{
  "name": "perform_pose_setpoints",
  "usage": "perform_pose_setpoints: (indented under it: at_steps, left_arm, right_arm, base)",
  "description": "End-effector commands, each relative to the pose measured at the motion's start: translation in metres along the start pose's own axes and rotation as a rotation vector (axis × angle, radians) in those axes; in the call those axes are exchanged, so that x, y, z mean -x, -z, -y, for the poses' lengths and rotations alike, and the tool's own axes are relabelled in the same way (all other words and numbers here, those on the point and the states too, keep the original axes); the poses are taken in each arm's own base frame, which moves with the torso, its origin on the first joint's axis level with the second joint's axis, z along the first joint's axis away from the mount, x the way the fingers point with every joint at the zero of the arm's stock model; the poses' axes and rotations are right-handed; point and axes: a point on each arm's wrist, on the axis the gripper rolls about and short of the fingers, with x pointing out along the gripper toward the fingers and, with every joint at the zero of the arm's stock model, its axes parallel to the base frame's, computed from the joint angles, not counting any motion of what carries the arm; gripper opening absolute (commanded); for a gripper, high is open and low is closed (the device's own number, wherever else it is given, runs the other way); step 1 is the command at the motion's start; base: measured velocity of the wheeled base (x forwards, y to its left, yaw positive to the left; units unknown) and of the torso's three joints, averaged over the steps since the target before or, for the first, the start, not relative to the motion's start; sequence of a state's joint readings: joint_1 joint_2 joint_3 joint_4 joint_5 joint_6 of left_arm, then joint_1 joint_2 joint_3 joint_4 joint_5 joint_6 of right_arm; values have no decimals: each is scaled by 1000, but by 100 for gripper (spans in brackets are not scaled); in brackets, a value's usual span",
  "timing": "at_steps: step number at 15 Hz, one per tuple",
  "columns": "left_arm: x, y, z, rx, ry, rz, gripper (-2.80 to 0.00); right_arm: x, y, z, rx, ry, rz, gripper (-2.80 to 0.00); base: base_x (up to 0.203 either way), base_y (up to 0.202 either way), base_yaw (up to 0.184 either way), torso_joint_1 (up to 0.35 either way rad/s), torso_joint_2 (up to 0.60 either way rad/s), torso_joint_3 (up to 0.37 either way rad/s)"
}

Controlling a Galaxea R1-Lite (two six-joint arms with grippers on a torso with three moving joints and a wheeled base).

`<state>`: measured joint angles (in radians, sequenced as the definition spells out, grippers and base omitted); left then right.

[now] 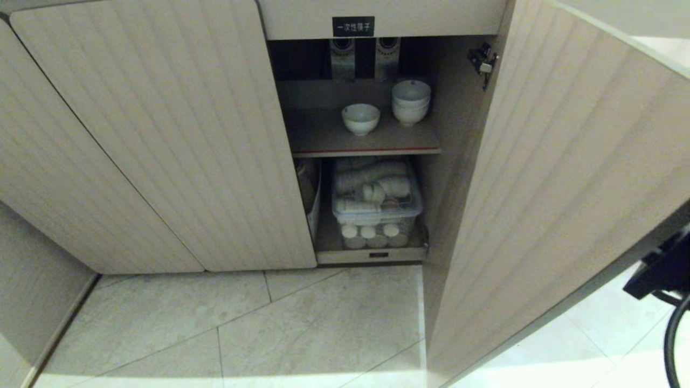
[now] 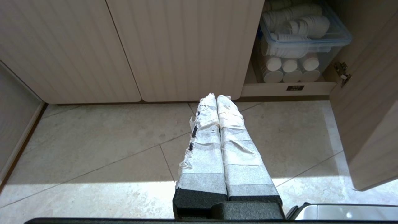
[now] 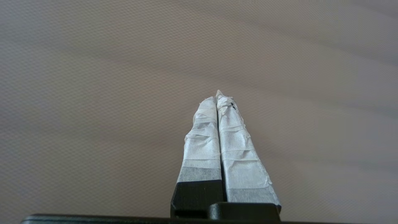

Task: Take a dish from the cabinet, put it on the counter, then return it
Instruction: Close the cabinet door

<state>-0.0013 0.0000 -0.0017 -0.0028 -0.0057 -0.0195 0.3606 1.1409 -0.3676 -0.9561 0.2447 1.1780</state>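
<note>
The cabinet (image 1: 178, 134) has its right ribbed door (image 1: 566, 178) swung open. On its red-edged shelf (image 1: 366, 151) one dish (image 1: 360, 118), a small white bowl, stands alone, and a stack of like bowls (image 1: 411, 101) stands right of it. My right gripper (image 3: 216, 96) is shut and empty, pointing close at a plain beige surface. In the head view only a black part of the right arm (image 1: 663, 269) shows, past the open door's outer side. My left gripper (image 2: 216, 97) is shut and empty, parked low over the floor tiles. The counter is out of view.
Under the shelf a clear plastic box (image 1: 377, 199) holds white cups, with more cups (image 2: 289, 67) below it. A black label (image 1: 353, 26) sits above the opening. The left door is closed. Pale floor tiles (image 1: 302, 328) lie in front.
</note>
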Motion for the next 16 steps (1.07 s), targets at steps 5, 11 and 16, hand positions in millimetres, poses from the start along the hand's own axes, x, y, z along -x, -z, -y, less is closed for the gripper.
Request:
perform_pose_setpoints:
  at_steps: [5, 11, 16]
  left_arm:
    - [0, 0, 0, 0, 0, 0, -280]
    - [0, 0, 0, 0, 1, 0, -280]
    - [0, 0, 0, 0, -1, 0, -280]
  right_arm:
    - [-45, 0, 8, 44, -13, -40, -280]
    - [-92, -3, 12, 76, -81, -30, -280]
    - [-129, -6, 21, 161, -89, -24, -280]
  base:
    - [0, 0, 0, 0, 0, 0]
    - [0, 0, 0, 0, 0, 0]
    - [0, 0, 0, 0, 0, 0]
